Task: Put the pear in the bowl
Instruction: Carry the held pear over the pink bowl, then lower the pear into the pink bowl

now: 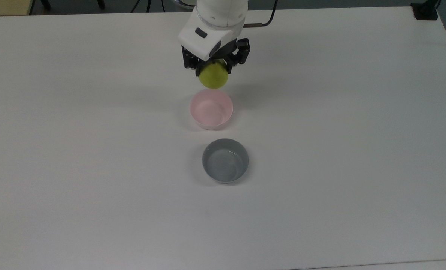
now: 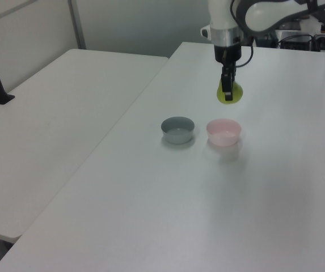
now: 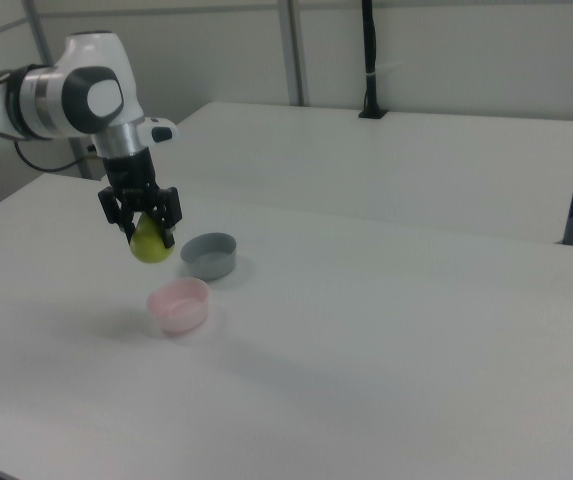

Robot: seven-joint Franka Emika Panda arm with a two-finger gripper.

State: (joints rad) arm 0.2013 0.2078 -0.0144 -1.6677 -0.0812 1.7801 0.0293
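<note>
Tabletop [image 1: 339, 150]: white, carrying two bowls; claw [image 1: 214, 69]: clenched on the pear, raised above the tabletop; grey bowl [image 1: 225, 160]: just beside the pink one; bowl [image 1: 210, 109]: pale pink, nothing inside; pear [image 1: 213, 75]: yellow-green, held aloft, near the bowl's far rim in the top view.

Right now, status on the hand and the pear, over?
Hand shut on pear, in the air. Pink bowl empty, just below it in the top view. Grey bowl apart from the pink one, out of the path.
</note>
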